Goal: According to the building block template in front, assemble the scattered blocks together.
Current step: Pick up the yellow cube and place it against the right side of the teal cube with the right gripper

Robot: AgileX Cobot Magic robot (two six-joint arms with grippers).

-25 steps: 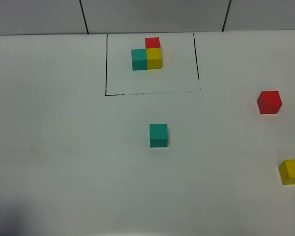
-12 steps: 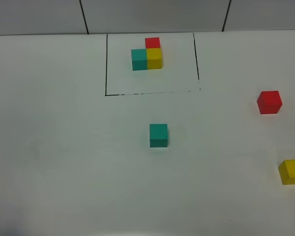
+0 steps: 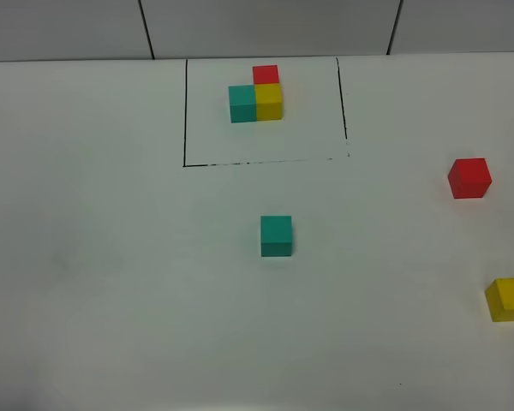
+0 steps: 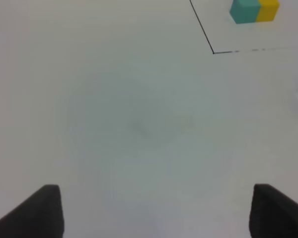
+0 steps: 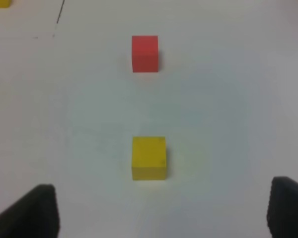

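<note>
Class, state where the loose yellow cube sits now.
The loose yellow cube sits at the high view's far right edge, on the near side of the loose red cube, apart from it.

My left gripper [image 4: 156, 213], fingers [image 4: 39, 213] spread wide above the white table [image 4: 129, 109]; beyond, the black outline [image 4: 213, 51] frames the building block template [image 4: 253, 11].

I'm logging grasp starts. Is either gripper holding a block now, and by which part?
Nothing is held. The left gripper and right gripper are both open and empty; the yellow cube lies ahead of the right one.
</note>
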